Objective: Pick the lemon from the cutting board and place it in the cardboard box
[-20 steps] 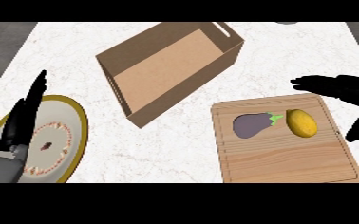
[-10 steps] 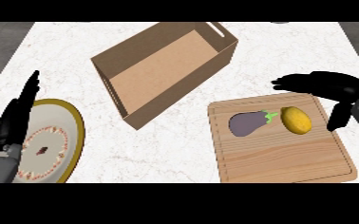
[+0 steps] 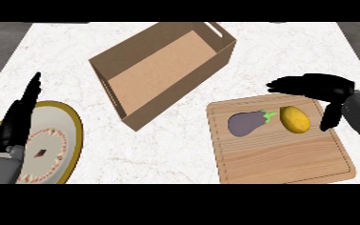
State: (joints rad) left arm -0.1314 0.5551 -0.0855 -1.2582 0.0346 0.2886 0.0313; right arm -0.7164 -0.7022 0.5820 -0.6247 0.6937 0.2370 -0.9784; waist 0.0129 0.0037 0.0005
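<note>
since the earlier frame my right hand [image 3: 325,91] has slid closer over the cutting board [image 3: 281,157], and the whole counter has drifted a little in view; the fingers now arch over the board's far right corner and the thumb hangs down just right of the lemon [image 3: 295,119], spread apart with nothing between them yet; i judge that spread is there to straddle the fruit before closing; the lemon lies on the board's upper right part, touching or nearly touching the stem end of the eggplant [image 3: 249,123] to its left, so i would come in from the right to avoid nudging that neighbour; the cardboard box [image 3: 165,71] sits beyond the board's far left corner, open top facing up and turned at an angle, near enough for a short carry; my left hand [image 3: 20,115] rests well to the left of the board, fingers straight and pointing away, holding nothing, beside a plate [image 3: 67,124] with a yellow rim; everything stands on a white marbled counter [image 3: 295,47], with a dark strip showing past its far edge.
</note>
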